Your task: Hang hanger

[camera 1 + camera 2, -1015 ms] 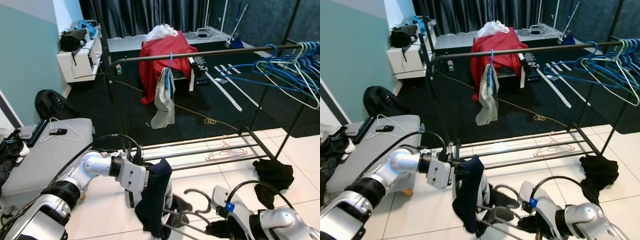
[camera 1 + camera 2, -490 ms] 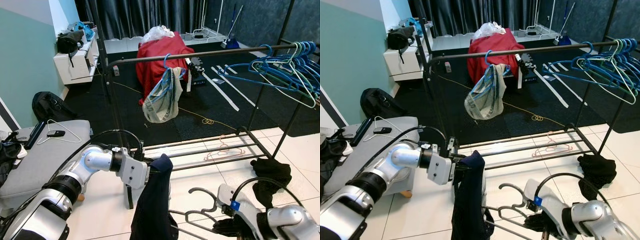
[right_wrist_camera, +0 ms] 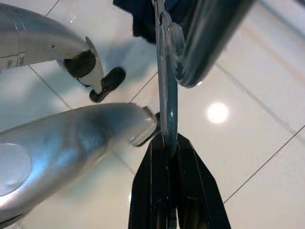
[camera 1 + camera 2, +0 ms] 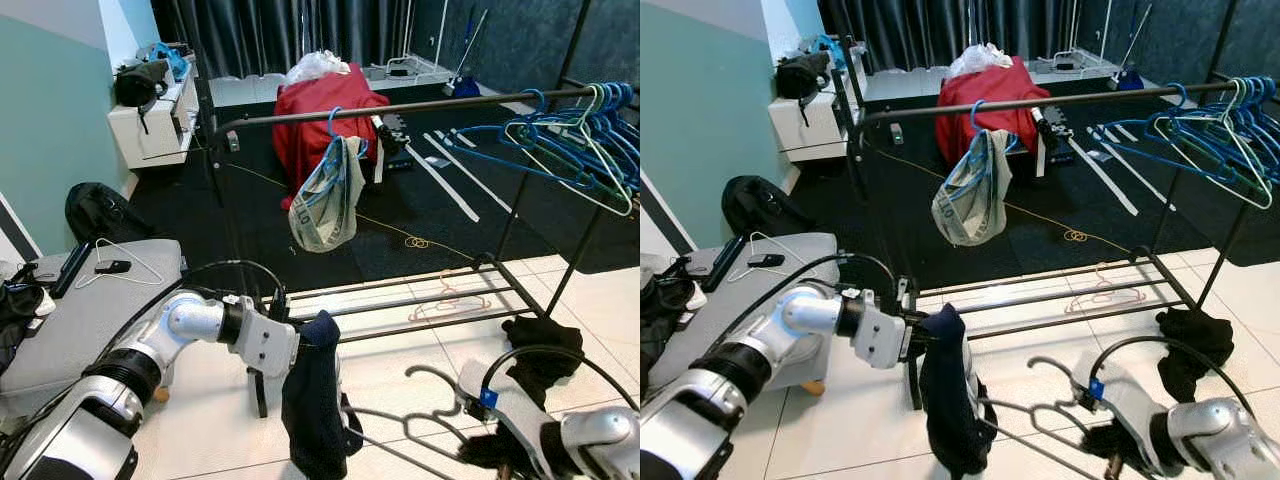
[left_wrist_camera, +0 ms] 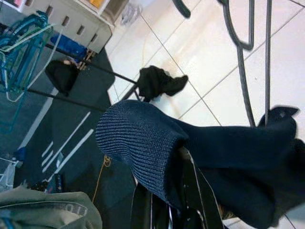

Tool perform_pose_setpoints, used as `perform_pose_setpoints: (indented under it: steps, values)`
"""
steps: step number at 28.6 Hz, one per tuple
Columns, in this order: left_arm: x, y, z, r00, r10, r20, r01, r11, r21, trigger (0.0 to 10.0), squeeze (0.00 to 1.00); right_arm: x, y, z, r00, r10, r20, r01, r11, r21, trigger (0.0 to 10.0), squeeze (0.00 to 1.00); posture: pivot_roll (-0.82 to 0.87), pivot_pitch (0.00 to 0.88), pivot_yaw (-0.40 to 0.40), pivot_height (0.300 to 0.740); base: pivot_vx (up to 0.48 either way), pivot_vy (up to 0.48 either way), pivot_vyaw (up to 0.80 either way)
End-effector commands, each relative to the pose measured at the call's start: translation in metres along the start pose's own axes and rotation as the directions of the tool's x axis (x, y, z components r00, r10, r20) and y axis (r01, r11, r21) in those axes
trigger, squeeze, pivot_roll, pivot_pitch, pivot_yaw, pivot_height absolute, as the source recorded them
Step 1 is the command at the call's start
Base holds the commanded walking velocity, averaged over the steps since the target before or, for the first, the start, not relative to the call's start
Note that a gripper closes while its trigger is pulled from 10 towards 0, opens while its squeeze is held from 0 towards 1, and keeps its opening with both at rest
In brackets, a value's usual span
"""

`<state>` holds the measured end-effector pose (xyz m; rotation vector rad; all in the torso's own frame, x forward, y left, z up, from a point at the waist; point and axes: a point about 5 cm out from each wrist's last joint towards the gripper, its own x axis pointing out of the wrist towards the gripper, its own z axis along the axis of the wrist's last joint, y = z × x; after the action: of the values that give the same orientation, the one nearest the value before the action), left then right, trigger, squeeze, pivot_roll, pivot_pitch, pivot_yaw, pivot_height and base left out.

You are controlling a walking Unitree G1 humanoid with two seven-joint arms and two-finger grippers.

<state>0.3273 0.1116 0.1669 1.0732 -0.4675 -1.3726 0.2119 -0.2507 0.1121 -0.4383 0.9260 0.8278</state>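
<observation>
**Garment going onto hanger, rail not yet reached**

Mid-step, by judgement: dressing the hanger before hanging it. Right end effector (image 3: 167, 143) clenched on dark wire hanger (image 4: 425, 415), held low, well below and in front of the clothes rail (image 4: 400, 106). Left end effector (image 5: 183, 191) clamped on navy garment (image 4: 315, 395), dangling beside hanger arm, below the rail. Next move likely: seat garment over hanger shoulders, release cloth, lift hook high up to the rail, into the gap between grey hung garment (image 4: 325, 200) and blue hangers (image 4: 570, 135). White tile floor (image 4: 210, 420) under the rail's front, black carpet behind. Grey bench (image 4: 80, 310) left of the rail, red-covered object (image 4: 320, 110) beyond it.
</observation>
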Motion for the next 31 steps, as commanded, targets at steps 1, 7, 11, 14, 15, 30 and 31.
perform_pose_setpoints:
  steps: [1, 7, 11, 14, 15, 30, 31]
  values:
    - [-0.008, 0.006, -0.003, 0.999, 0.01, -0.033, -0.01, 1.0, 0.01, 10.0, 0.0, -0.001, 0.003, 0.0, 1.0, 0.005, -0.01, -0.005, 1.0, 0.005, 10.0, 0.0, -0.12, 0.064, 0.071, 0.74, 0.0, 0.0, 0.0]
    - [-0.005, 0.008, 0.0, 1.0, 0.011, -0.001, -0.011, 1.0, 0.019, 10.0, 0.0, 0.0, 0.004, 0.006, 0.997, 0.05, 0.059, -0.048, 0.998, -0.028, 10.0, 0.0, -0.12, 0.063, 0.075, 0.74, 0.0, 0.0, 0.0]
    - [-0.004, 0.008, 0.002, 1.0, 0.012, 0.011, -0.012, 1.0, 0.023, 10.0, 0.0, 0.0, 0.004, 0.007, 0.995, 0.07, 0.07, -0.067, 0.997, -0.041, 10.0, 0.0, -0.12, 0.062, 0.074, 0.74, 0.0, 0.0, 0.0]
    - [-0.001, 0.008, 0.006, 0.999, 0.017, 0.039, -0.018, 0.999, 0.026, 10.0, 0.0, 0.002, 0.004, 0.008, 0.993, 0.089, 0.082, -0.084, 0.995, -0.058, 10.0, 0.0, -0.12, 0.059, 0.074, 0.74, 0.0, 0.0, 0.0]
    - [-0.001, 0.008, 0.006, 0.999, 0.017, 0.039, -0.018, 0.999, 0.026, 10.0, 0.0, 0.002, 0.004, 0.008, 0.993, 0.089, 0.082, -0.084, 0.995, -0.058, 10.0, 0.0, -0.12, 0.059, 0.074, 0.74, 0.0, 0.0, 0.0]
    - [0.021, 0.01, 0.033, 0.977, -0.065, 0.202, 0.055, 0.997, 0.058, 10.0, 0.0, 0.004, 0.012, 0.006, 0.948, 0.317, 0.005, -0.305, 0.916, -0.261, 10.0, 0.0, -0.11, 0.051, 0.076, 0.74, 0.0, 0.0, 0.0]
    - [0.023, 0.01, 0.035, 0.974, -0.093, 0.209, 0.08, 0.994, 0.07, 10.0, 0.0, 0.001, 0.009, 0.004, 0.942, 0.334, -0.036, -0.327, 0.891, -0.315, 10.0, 0.0, -0.11, 0.051, 0.071, 0.74, 0.0, 0.0, 0.0]
